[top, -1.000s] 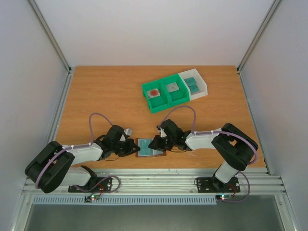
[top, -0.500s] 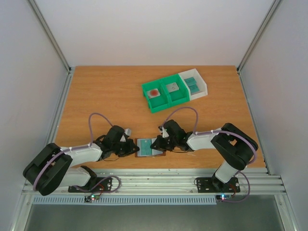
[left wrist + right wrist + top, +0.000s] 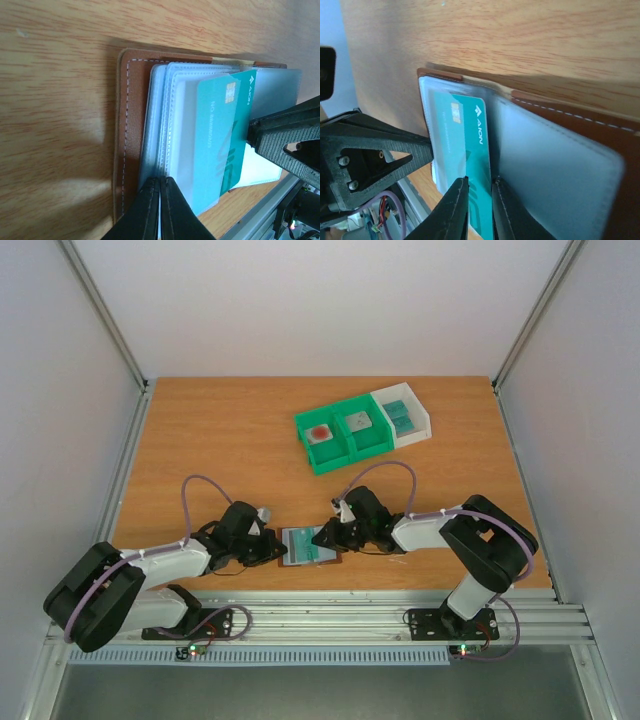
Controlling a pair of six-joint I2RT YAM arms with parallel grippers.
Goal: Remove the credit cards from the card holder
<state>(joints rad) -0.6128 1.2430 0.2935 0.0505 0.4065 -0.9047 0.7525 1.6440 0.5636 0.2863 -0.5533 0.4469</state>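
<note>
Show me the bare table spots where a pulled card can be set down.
Free: the wide table stretch left of the green bins; the strip between those bins and the card holder. Crowded: near centre, where the left gripper and right gripper meet on the card holder.

Low and facing each other, the left gripper [image 3: 160, 200] has jaws pressed together, the right gripper [image 3: 480, 202] jaws slightly parted.
</note>
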